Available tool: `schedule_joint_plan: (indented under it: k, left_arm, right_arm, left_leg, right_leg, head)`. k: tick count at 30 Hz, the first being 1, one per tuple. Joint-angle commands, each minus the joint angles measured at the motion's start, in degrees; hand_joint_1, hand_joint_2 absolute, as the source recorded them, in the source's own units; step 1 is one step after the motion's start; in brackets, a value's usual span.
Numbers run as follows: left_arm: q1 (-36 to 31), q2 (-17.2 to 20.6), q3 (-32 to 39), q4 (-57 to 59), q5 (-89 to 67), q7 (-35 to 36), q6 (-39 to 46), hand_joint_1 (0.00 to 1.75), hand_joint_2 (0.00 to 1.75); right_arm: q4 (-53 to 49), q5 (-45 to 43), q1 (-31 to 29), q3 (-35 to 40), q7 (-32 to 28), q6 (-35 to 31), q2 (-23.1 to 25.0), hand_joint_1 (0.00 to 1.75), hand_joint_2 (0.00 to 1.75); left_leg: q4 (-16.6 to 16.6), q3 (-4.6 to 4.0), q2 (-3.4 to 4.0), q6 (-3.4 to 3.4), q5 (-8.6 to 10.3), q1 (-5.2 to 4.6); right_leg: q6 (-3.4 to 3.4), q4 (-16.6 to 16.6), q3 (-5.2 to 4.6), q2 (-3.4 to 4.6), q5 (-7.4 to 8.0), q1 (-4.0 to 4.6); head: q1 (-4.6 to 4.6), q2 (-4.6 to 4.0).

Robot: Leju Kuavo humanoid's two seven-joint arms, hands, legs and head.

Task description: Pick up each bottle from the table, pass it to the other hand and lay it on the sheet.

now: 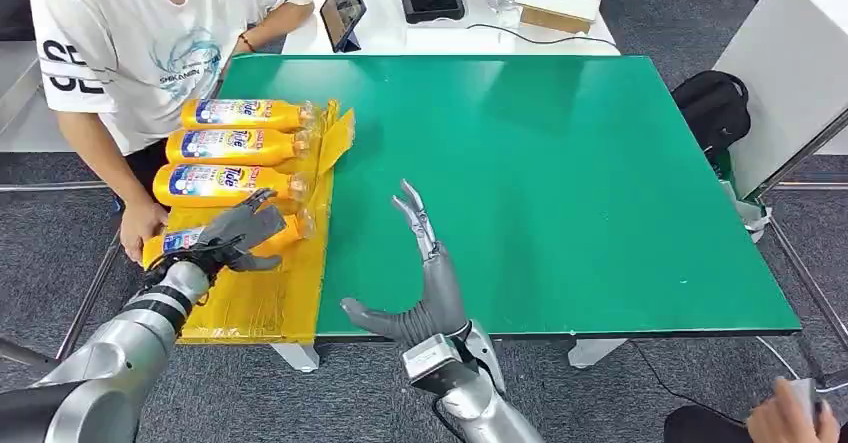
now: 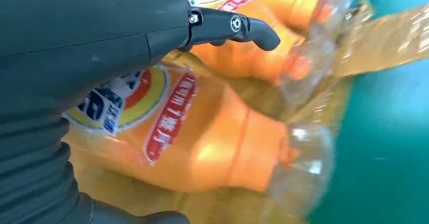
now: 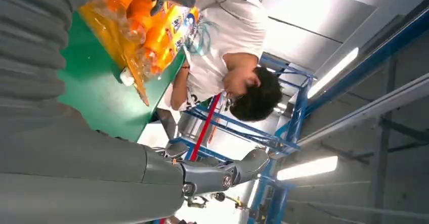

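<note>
Green worktop carrying yellow sheet at its left edge. Three orange bottles lying side by side on sheet. Left hand open over fourth bottle, orange, clear-capped, lying on sheet. Right hand hovering, fingers apart, holding nothing.

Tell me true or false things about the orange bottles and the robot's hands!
1. Four orange bottles lie on the yellow sheet. True.
2. The left hand is over the nearest bottle. True.
3. The right hand holds a bottle. False: it is open, holding nothing.
4. The table is red. False: it is green.
5. The bottles stand upright. False: they lie on their sides.
</note>
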Motion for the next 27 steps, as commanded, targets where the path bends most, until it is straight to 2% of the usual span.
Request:
schedule_joint_plan:
  k: [1,3,5,7,8,11,12,17,19,22,24,26,27]
  left_arm:
    - [2.0,-3.5,4.8,-3.8,11.7,-7.4,-0.3,0.00,1.75]
    - [3.0,-4.2,4.0,-6.5,14.4,-8.9,4.4,0.00,1.75]
    - [3.1,-4.5,3.9,-6.7,14.4,-8.9,4.6,0.00,1.75]
    - [5.8,-6.3,3.4,-12.9,18.3,-11.6,13.4,0.00,1.75]
    - [8.0,-6.5,-0.1,-18.0,23.9,-11.6,15.9,0.00,1.75]
    - [11.4,-7.1,-5.0,-27.6,35.7,-11.6,17.0,0.00,1.75]
    - [14.2,-7.2,-7.3,-35.1,41.2,-11.6,16.9,0.00,1.75]
    - [15.4,-7.1,-9.2,-38.8,43.1,-11.6,18.0,0.00,1.75]
    - [17.5,-6.5,-11.5,-44.4,44.5,-11.6,22.5,0.00,1.75]
    - [21.1,-7.0,-13.6,-53.1,48.1,-11.6,26.0,0.00,1.75]
    - [24.0,-9.1,-12.7,-57.8,53.6,-11.6,23.3,0.00,1.75]
    - [28.6,-13.3,-9.7,-61.4,59.6,-11.6,13.7,0.00,1.75]
    - [30.9,-15.8,-9.4,-61.2,66.0,-10.5,6.5,0.00,1.75]
  right_arm:
    - [2.3,0.7,-0.7,-0.3,-2.0,-0.7,-0.7,0.00,1.75]
    - [2.5,0.9,-0.5,-0.4,-2.0,-0.5,-0.6,0.00,1.75]
    - [2.5,0.9,-0.5,-0.4,-2.0,-0.5,-0.5,0.00,1.75]
    - [2.6,1.2,-0.2,-0.1,-2.0,-0.1,-0.4,0.00,1.75]
    - [2.9,1.8,-0.2,0.4,-1.9,0.2,-0.4,0.00,1.75]
    - [4.0,2.5,-0.1,0.8,-1.7,-0.1,-0.2,0.00,1.75]
    - [4.2,1.9,0.1,-0.2,-1.3,-0.7,0.2,0.00,1.75]
    - [4.3,1.8,0.2,-0.5,-1.3,-0.5,0.1,0.00,1.75]
    - [4.2,1.8,0.4,-0.8,-1.3,-0.2,0.1,0.00,1.75]
    - [5.3,4.9,0.7,-0.8,-1.6,-3.3,-0.2,0.00,1.75]
    - [5.8,4.9,1.4,-1.9,-1.5,-4.3,-0.3,0.00,1.75]
    - [5.3,4.7,3.5,-4.1,-1.7,-4.9,-0.5,0.00,1.75]
    - [3.8,5.8,5.0,-5.9,-1.9,-7.7,-0.5,0.00,1.75]
  left_leg:
    - [0.0,0.09,0.00,0.07,-0.03,0.01]
    - [0.0,0.11,0.03,0.07,-0.05,0.02]
    - [0.0,0.06,-0.01,0.07,-0.05,0.02]
    - [0.0,0.02,-0.03,0.08,-0.05,0.02]
    - [0.0,0.06,0.02,0.10,-0.08,0.03]
    - [0.0,-0.07,0.05,0.07,-0.06,0.01]
    - [0.0,0.01,0.04,0.10,-0.13,0.05]
    - [0.0,-0.20,0.03,0.07,-0.08,0.03]
    - [0.0,-0.26,-0.02,0.08,-0.07,0.02]
    - [0.0,-0.25,0.11,0.08,-0.11,0.03]
    - [0.0,-0.22,0.17,0.09,-0.13,0.04]
    - [-0.1,-0.21,0.10,0.08,-0.11,0.02]
    - [-0.1,-0.07,0.09,0.11,-0.17,0.02]
  right_leg:
    - [-0.11,-0.1,0.10,-0.06,-0.03,0.04]
    - [-0.12,-0.1,0.11,-0.04,-0.03,0.05]
    - [-0.12,0.0,0.07,-0.09,-0.05,0.06]
    - [-0.12,-0.1,0.03,-0.11,-0.06,0.06]
    - [-0.15,-0.1,0.07,-0.08,-0.07,0.07]
    - [-0.10,0.0,-0.09,-0.02,-0.04,0.04]
    - [-0.15,-0.1,0.01,-0.06,-0.09,0.09]
    - [-0.11,0.0,-0.24,-0.06,-0.05,0.06]
    - [-0.11,0.0,-0.25,-0.08,-0.05,0.05]
    - [-0.11,0.0,-0.27,0.05,-0.05,0.06]
    - [-0.13,-0.1,-0.25,0.05,-0.06,0.08]
    - [-0.09,-0.1,-0.23,-0.05,-0.07,0.06]
    - [-0.14,-0.2,-0.08,-0.10,-0.13,0.07]
  head:
    - [0.00,0.00]
    - [0.00,0.00]
    - [0.00,0.00]
    - [0.00,0.00]
    - [0.00,0.00]
    - [0.00,0.00]
    - [0.02,0.00]
    - [0.02,0.00]
    - [0.00,0.00]
    - [0.00,0.00]
    - [0.02,0.00]
    - [-0.02,0.00]
    - [0.00,0.00]
